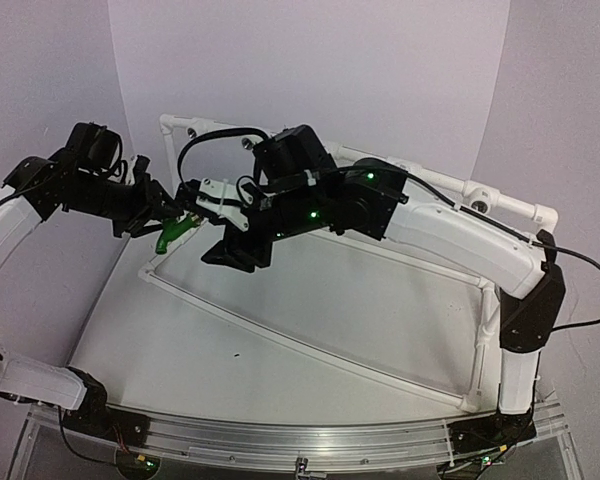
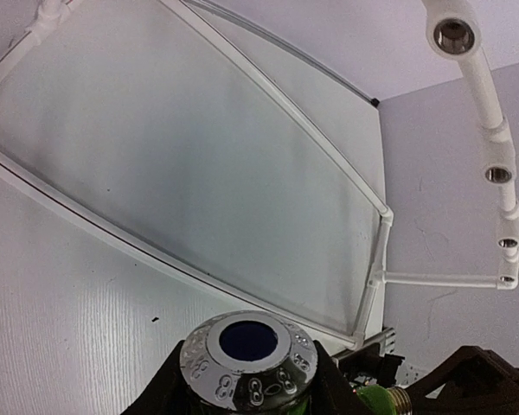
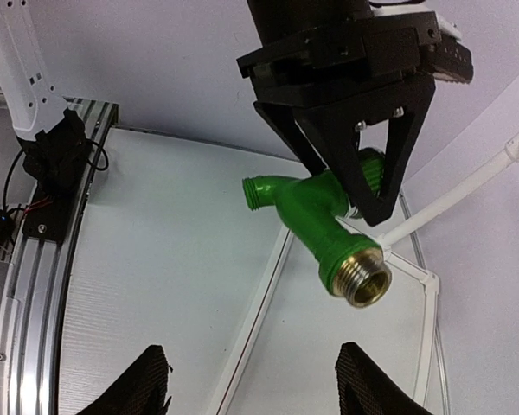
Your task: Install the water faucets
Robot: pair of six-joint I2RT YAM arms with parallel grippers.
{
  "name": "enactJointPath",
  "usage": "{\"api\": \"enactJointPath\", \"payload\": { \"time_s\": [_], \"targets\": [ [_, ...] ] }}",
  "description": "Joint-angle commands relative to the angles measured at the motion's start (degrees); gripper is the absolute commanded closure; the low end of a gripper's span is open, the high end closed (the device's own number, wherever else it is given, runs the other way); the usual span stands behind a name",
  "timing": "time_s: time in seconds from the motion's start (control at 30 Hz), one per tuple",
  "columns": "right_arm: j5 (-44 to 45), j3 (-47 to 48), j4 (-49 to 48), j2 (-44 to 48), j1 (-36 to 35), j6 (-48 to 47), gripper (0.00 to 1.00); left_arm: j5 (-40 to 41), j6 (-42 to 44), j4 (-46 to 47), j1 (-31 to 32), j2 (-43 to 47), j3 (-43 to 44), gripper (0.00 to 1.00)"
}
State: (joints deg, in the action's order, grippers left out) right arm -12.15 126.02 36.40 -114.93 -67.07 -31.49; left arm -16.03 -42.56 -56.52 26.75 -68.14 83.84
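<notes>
Small bright green plastic faucet [image 3: 322, 218] with brass-coloured threaded metal end: held in air above white desk [image 1: 370, 300], at 10 o'clock of top view. Left gripper [image 3: 355, 186]: black jaws clamped on faucet body from 12 o'clock. In right wrist view, metal end aimed at 5 o'clock, green spout at 9 o'clock. In left wrist view, silver round cap [image 2: 246, 359] with blue centre between jaws. Right gripper [image 3: 255, 385]: jaws apart, facing faucet, not touching. White pipe frame [image 1: 310, 345] on desk below. Socketed white tee fittings [image 2: 499, 173] at 3 o'clock of left wrist view.
</notes>
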Motion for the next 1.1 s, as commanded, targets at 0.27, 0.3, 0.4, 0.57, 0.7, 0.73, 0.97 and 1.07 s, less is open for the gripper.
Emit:
{"api": "enactJointPath", "payload": {
  "time_s": [0.27, 0.3, 0.4, 0.57, 0.7, 0.73, 0.97, 1.07],
  "targets": [
    [6.84, -10.23, -4.51, 7.50, -0.95, -25.70, 0.35, -25.99, 8.05, -5.14, 0.51, -9.27, 5.47, 1.00],
    [6.72, -11.69, -4.65, 8.46, -1.10, -27.94, 0.35, -27.47, 7.81, -4.91, 0.64, -9.67, 5.03, 1.00],
    [6.36, -15.49, -5.37, 10.22, -1.31, -33.43, 0.35, -31.74, 6.76, -3.51, 1.54, -10.73, 3.51, 1.00],
    [5.64, -15.96, -5.94, 10.19, -1.31, -35.59, 0.37, -34.78, 7.18, -5.69, 3.79, -13.25, 4.14, 1.00],
    [5.61, -15.74, -6.00, 10.40, -1.33, -35.38, 0.38, -34.95, 7.99, -7.66, 5.38, -14.55, 4.35, 1.00],
    [5.79, -15.72, -6.00, 10.70, -1.29, -35.22, 0.38, -34.91, 8.10, -7.95, 5.46, -14.61, 4.19, 1.00],
    [5.53, -19.61, -5.71, 17.46, -1.05, -32.98, 0.41, -34.02, 7.59, -7.65, 5.50, -14.92, 4.00, 1.00],
    [5.37, -21.94, -5.55, 19.64, -1.08, -32.95, 0.35, -34.38, 7.80, -7.57, 5.52, -15.54, 4.23, 1.00]
  ]
}}
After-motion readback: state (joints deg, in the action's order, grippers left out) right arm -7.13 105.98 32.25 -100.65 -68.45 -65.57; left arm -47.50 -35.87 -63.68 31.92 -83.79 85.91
